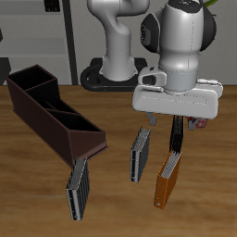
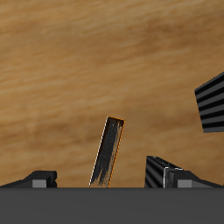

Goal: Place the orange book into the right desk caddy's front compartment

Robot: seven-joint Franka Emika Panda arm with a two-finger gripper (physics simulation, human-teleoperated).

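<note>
- The orange book (image 1: 167,182) stands on edge on the table (image 1: 218,185), at five o'clock from the right desk caddy (image 1: 51,113).
- The gripper (image 1: 163,131) hangs above it, fingers apart, holding nothing.
- A grey book (image 1: 140,153) stands just beside; another (image 1: 78,186) sits at the caddy's sloped end.

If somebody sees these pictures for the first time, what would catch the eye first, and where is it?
First the big white gripper, hanging over the wooden table just above the orange book, which stands on edge near the front edge. Its fingers are spread and not touching the book. Next the long dark right desk caddy lying slantwise, with two grey ribbed books standing near its sloped end.
</note>
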